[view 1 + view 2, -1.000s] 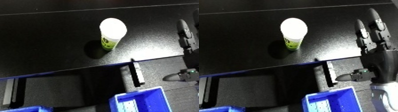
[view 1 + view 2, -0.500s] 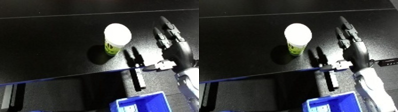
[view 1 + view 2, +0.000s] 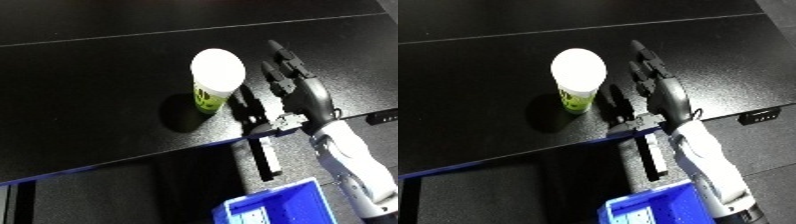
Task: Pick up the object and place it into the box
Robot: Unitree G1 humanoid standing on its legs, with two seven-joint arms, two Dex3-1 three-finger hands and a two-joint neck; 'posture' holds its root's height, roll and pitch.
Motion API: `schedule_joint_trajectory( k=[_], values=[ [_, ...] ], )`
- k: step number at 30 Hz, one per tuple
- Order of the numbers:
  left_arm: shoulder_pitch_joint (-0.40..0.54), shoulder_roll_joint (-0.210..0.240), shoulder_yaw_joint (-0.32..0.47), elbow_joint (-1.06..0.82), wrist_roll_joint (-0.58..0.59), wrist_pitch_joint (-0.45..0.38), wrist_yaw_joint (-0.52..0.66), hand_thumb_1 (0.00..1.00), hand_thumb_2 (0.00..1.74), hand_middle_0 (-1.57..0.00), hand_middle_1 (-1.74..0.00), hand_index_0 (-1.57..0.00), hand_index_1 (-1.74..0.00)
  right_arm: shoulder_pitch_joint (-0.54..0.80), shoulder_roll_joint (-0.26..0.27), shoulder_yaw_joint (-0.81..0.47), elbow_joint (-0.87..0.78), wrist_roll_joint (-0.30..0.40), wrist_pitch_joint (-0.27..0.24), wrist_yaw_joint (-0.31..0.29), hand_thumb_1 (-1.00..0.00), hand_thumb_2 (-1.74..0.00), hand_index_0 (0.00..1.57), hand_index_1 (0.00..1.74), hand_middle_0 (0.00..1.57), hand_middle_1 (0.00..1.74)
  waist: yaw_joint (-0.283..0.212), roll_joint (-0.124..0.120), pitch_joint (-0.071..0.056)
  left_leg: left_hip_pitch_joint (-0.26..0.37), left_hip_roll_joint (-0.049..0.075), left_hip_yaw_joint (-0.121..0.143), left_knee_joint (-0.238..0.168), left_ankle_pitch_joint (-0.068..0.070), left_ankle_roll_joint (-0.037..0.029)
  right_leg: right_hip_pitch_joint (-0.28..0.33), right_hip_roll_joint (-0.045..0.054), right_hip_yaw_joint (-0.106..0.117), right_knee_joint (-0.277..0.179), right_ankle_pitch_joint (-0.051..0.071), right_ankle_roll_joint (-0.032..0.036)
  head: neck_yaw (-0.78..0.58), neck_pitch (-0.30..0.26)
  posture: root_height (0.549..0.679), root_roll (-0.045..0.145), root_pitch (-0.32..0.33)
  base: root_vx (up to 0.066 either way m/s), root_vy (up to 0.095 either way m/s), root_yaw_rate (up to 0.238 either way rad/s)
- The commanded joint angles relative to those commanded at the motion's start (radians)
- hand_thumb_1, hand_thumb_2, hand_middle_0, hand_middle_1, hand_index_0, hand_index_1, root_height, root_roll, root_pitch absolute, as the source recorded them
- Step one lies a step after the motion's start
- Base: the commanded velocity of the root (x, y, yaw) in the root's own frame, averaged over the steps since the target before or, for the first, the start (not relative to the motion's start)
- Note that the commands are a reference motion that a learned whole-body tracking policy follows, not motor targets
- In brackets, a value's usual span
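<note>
While only one arm shows, coming up from the lower right over the bench's near edge, it is the robot's right one, and its black hand (image 3: 302, 97) lies above the dark bench (image 3: 80, 90) with the palm turned toward the cup. Its fingers (image 3: 647, 67) are stretched out nearly straight, pointing away toward the far edge, and the thumb (image 3: 251, 107) sticks out on the cup's side. That hand is spread wide and has hold of nothing. The thumb comes near the base of the cup, but there is a clear gap between them.

One cup (image 3: 216, 80) stands upright on the bench, nearer the near edge than the far edge, and a little toward the right-hand end. It has a plain white top and a green band with dark markings round its lower part. A dark shadow (image 3: 182, 112) falls from it toward the near-left. It is the only loose thing on the bench top.

One blue bin (image 3: 656, 207) sits below the bench's near edge, at the lower right, well apart from the cup, with only its upper corner showing. Something pale lies inside it, too small to make out. The white and silver forearm (image 3: 704, 162) passes just beside the bin on its right. A blue-edged frame (image 3: 35, 177) runs along under the bench's near edge, left of the bin.
</note>
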Motion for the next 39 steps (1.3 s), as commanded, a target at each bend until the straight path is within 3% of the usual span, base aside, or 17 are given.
schedule_joint_trajectory(
  k=[11, 27, 39],
  values=[
    [-0.01, -0.007, -0.029, -0.023, -0.025, 0.009, 0.0, 0.0, 0.0, 0.0, 0.0, 0.0, 0.0, -0.135, 0.02, 0.076, 0.05, 0.008, 0.006, 0.008, 0.0, 0.0, 0.0, 0.0, 0.0, 0.0, 0.022, 0.017, 0.02, -0.038, -0.014, -0.007, 0.029, -0.005, 0.0009, -0.043, -0.0013, 0.003, 0.03, -0.004, -0.0036, 0.084, 0.067, 0.605, 0.054, -0.057, 0.02, 0.024, 0.041],
    [-0.023, -0.013, -0.063, -0.07, -0.065, 0.023, 0.009, 0.0, 0.0, 0.0, 0.0, 0.0, 0.0, -0.28, 0.05, 0.16, 0.081, 0.016, 0.041, -0.003, 0.0, 0.0, 0.0, 0.0, 0.0, 0.0, 0.049, 0.04, 0.048, -0.085, -0.032, -0.009, 0.045, 0.004, 0.002, -0.095, -0.0086, 0.002, 0.056, 0.001, -0.0048, 0.14, 0.168, 0.601, 0.061, -0.035, -0.009, 0.023, 0.042],
    [-0.026, -0.018, -0.076, -0.088, -0.071, 0.013, 0.009, 0.0, 0.0, 0.0, 0.0, 0.0, 0.0, -0.313, 0.056, 0.188, 0.117, 0.017, 0.032, -0.002, -0.6, -1.04, 0.94, 1.04, 0.94, 1.04, 0.059, 0.047, 0.061, -0.099, -0.04, -0.008, 0.042, 0.008, 0.0043, -0.108, -0.01, 0.001, 0.056, 0.005, -0.0076, 0.135, 0.168, 0.601, 0.062, -0.023, -0.019, 0.014, 0.02]
  ],
)
